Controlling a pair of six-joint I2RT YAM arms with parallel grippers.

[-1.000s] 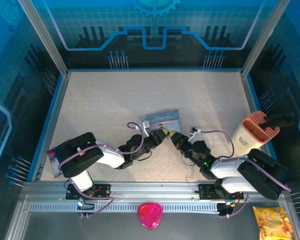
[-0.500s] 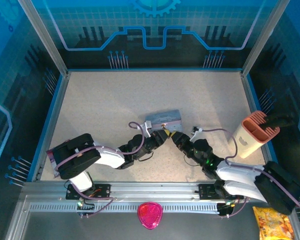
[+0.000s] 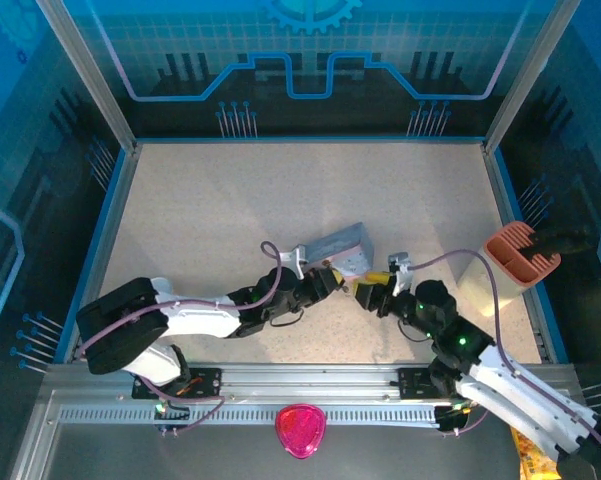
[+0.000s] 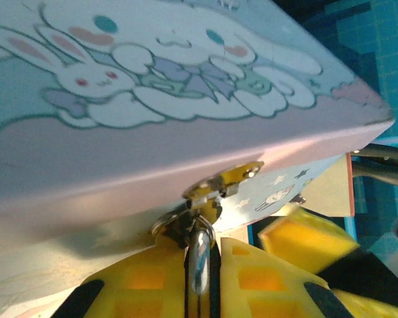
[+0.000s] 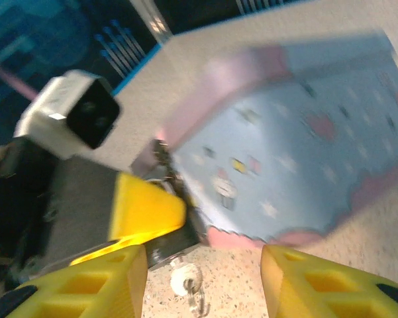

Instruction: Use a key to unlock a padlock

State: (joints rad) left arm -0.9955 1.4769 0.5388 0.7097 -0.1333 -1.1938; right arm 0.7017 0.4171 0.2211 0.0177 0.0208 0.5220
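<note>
Nearest the arm bases, a pink piece (image 3: 300, 430) sat on the rail and played no part in the task. Beyond it both arms angled inward over the desk (image 3: 210, 200), and their tips almost met at the front of the pale blue tin (image 3: 338, 243).

The left fingers (image 3: 327, 281) were pressed together on the padlock (image 4: 199, 260), which hung from the tin's gold hasp (image 4: 226, 180). In the left wrist view a sliver of silvery metal was pinched between the yellow pads. This grip probably served to steady the lock and keep its keyhole facing the other arm.

The right fingers (image 3: 367, 292) stood apart with nothing between them, just beside the left ones. In the blurred right wrist view a small silvery item (image 5: 185, 283) lay low between them, close under the left arm's tip. I judged it to be the key, though the blur left that uncertain. If so, it was already in the lock.

The tin looked tipped rather than flat, perhaps propped that way to expose the hasp. Farther right, well apart from the tin, stood a salmon-topped holder (image 3: 517, 258).
</note>
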